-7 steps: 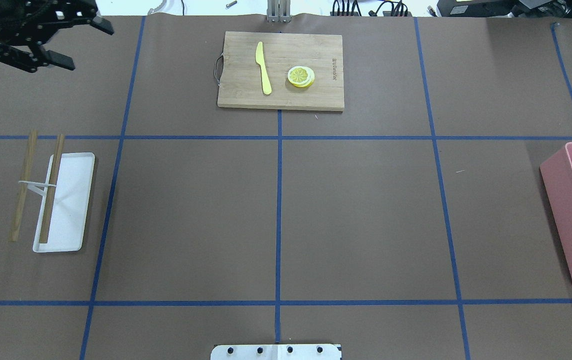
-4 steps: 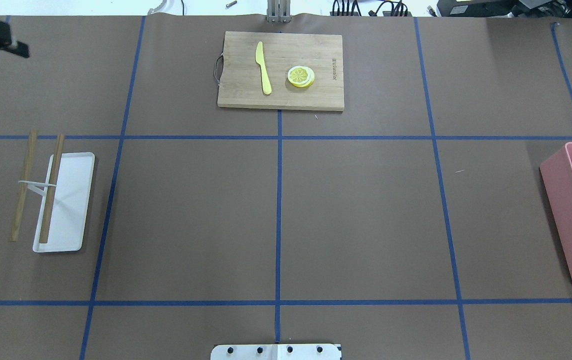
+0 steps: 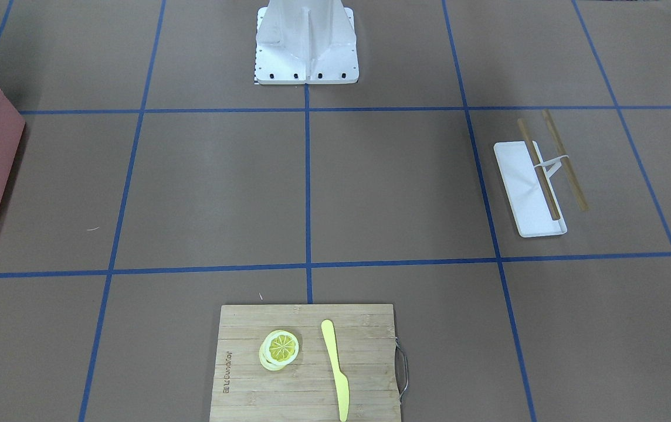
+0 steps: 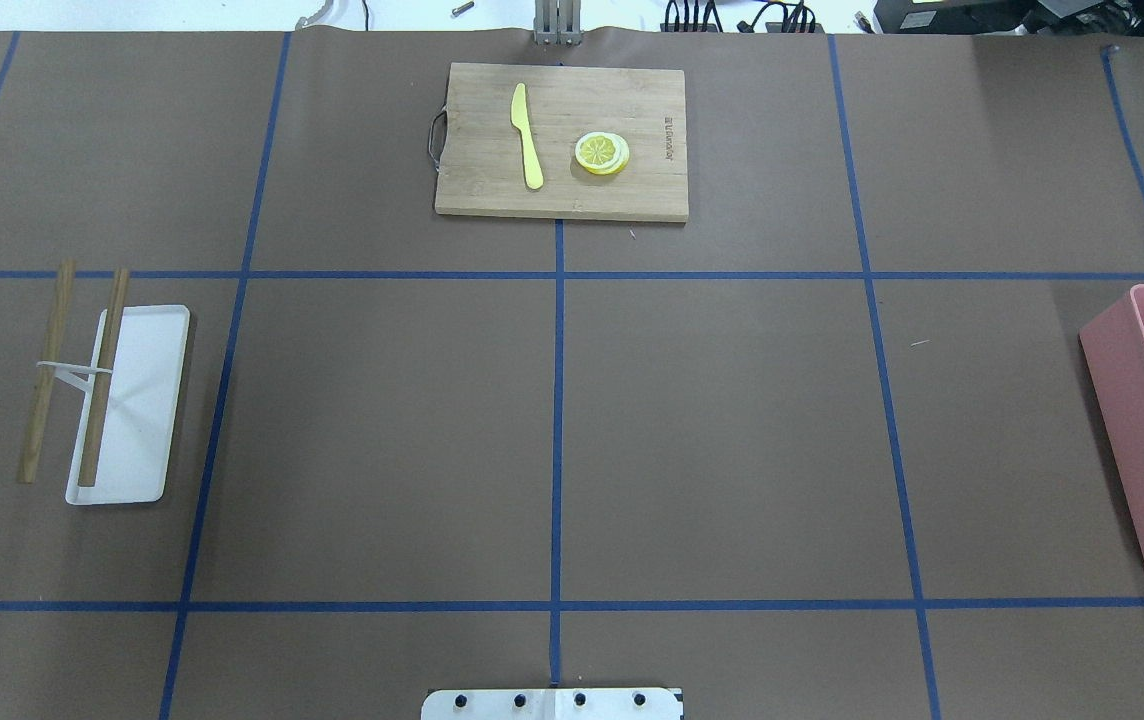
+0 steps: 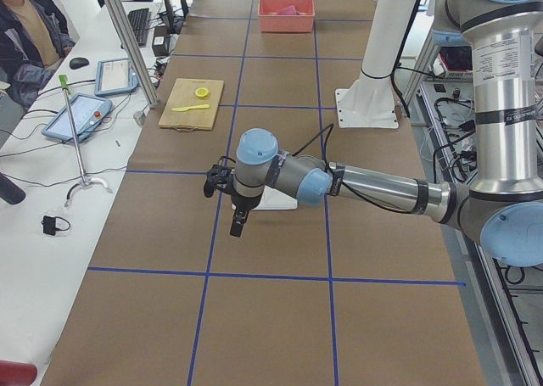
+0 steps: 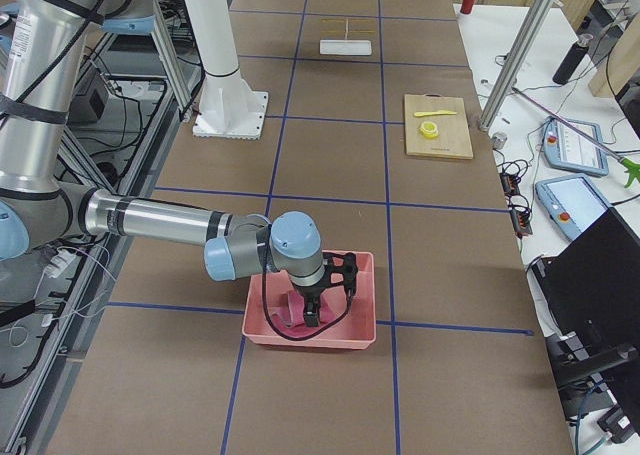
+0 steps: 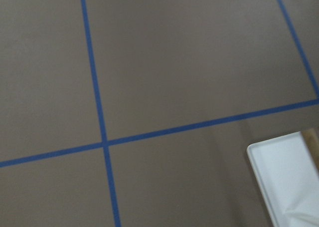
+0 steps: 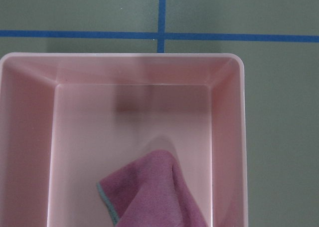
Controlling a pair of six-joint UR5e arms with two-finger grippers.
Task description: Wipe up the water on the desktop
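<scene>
Robot lab w/ UR arms [image 5: 373, 187], taped desktop [image 4: 732, 420]

White side bench [image 5: 32, 277] with tablets [image 5: 75, 119]; operator [image 5: 28, 31] seated.

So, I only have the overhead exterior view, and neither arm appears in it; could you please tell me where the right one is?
Observer: The exterior right view shows the right claw hanging over the pink bin, pointing down.
Operator: Thank you. Is anything in that bin?
Observer: Yes, the right wrist view shows a magenta cloth lying on its floor.
Operator: And the left arm?
Observer: In the exterior left view, the left claw hovers above the desktop, near the white tray.
</scene>
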